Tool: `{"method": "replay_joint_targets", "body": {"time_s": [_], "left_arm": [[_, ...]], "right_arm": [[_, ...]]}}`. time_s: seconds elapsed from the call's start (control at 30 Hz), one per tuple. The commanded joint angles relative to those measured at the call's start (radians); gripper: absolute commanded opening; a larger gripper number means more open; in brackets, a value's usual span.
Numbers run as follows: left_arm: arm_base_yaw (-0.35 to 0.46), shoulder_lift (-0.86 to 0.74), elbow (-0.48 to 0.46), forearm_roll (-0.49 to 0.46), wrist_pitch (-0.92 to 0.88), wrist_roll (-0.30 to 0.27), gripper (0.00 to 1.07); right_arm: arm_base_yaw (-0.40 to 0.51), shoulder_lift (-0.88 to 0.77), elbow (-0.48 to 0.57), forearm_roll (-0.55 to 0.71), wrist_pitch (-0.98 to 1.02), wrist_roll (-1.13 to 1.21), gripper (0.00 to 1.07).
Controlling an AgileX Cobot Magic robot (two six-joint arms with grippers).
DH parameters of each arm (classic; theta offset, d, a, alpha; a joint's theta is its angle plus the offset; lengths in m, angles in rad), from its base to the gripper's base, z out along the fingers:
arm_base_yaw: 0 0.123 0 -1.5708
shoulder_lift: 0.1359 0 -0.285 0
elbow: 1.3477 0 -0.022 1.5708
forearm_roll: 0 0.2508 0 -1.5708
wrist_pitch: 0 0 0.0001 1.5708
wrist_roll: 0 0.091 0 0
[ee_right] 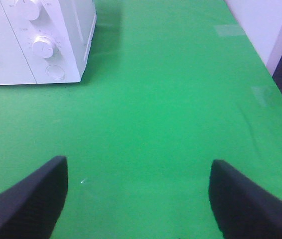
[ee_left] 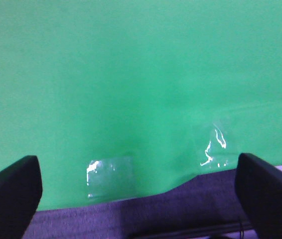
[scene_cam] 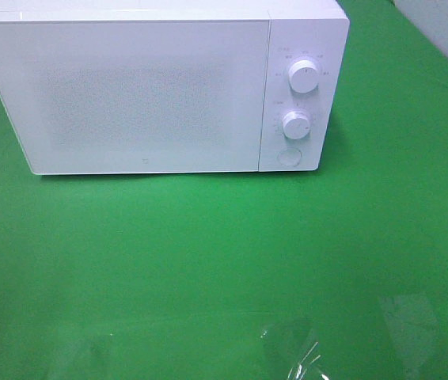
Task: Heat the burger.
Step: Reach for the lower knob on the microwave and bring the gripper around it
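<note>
The burger showed in no view, perhaps inside the shut microwave (scene_cam: 145, 91) on the worktop (scene_cam: 208, 253). The left fingers (ee_left: 11, 191) and right fingers (ee_right: 29, 196) spread wide and empty, free to reach.

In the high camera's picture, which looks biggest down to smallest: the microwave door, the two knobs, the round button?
1. door
2. upper knob and lower knob: too alike to rank
3. button, slightly smaller

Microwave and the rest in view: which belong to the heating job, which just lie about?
Job: microwave, door shut; left gripper and right gripper, both open, empty. No burger in view.
Lying about: clear tape patches on the green cloth.
</note>
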Motion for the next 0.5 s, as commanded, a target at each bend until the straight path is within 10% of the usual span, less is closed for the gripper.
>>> {"method": "replay_joint_targets", "body": {"time_s": [0.03,0.5], "left_arm": [[0.001,-0.090,0.006,-0.002,-0.016,-0.002,0.97],[0.009,-0.347,0.006,-0.050,-0.022,-0.001,0.97]], "right_arm": [[-0.002,-0.025,0.002,0.007,-0.010,-0.012,0.76],[-0.002,-0.025,0.002,0.007,-0.010,-0.012,0.76]]}}
